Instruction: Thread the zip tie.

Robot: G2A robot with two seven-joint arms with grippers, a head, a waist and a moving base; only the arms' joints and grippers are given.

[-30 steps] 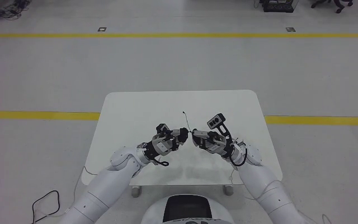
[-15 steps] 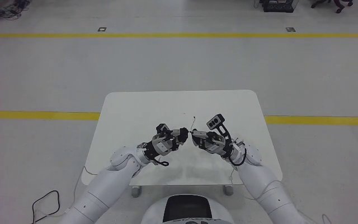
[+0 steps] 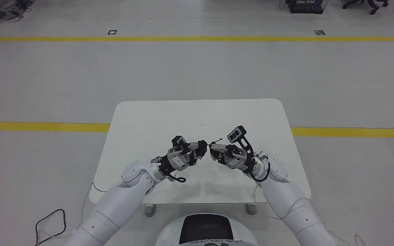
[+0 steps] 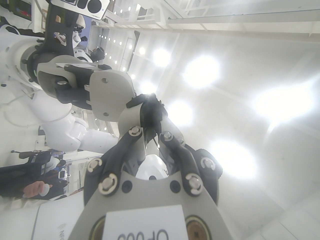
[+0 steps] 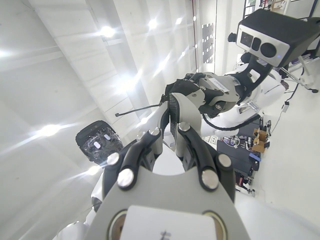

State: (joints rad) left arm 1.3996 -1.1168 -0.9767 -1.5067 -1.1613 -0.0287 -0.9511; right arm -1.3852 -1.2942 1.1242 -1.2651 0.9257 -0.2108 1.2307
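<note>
The left label is a white sticker with dark print on the back of the left gripper. The edge cuts the print off. The right label is a white sticker on the back of the right gripper, and only a bit of its print shows.

Both grippers are up in the air over the middle of the white worktop. Their tips meet nose to nose.

The right gripper's fingers are pressed together and pinch the zip tie. The zip tie is thin and black. One end sticks out from the tips into the air, with a small square head on it.

The left gripper's fingers are pressed close too. A thin dark strand, most likely more of the zip tie, runs between them.

From the top, the zip tie is a tiny black line poking up where the two grippers meet. It does not touch the worktop.
</note>
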